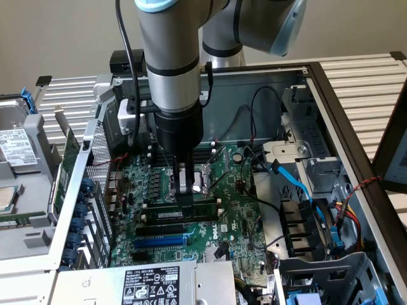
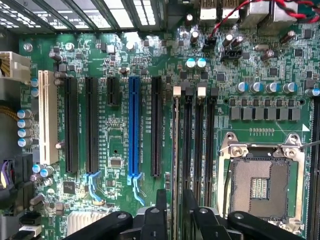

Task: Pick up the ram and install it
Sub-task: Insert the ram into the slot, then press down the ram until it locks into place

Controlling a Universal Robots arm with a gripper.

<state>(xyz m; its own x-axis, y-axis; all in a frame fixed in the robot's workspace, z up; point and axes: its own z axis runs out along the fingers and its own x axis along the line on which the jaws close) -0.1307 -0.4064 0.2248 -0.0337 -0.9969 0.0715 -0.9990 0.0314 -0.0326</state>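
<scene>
Hanging straight over the motherboard [image 1: 222, 210], the gripper [image 1: 185, 198] has its fingers just above the ram [image 1: 181, 215]; the stick lies along a memory slot beside the CPU socket [image 2: 261, 182], seen edge-on in the wrist view [image 2: 176, 150]; the fingers [image 2: 161, 210] flank it slightly parted, though actual contact can't be told.

Even, soft light is falling from overhead onto the motherboard [image 1: 191, 210], and I am seeing no hard shadows. My arm [image 1: 168, 70] is catching a pale sheen along its grey casing. In my wrist view, glare is washing out the slatted surface [image 2: 125, 12] beyond the board, while my fingers [image 2: 160, 220] are sitting dark and slightly soft close to the lens.
</scene>
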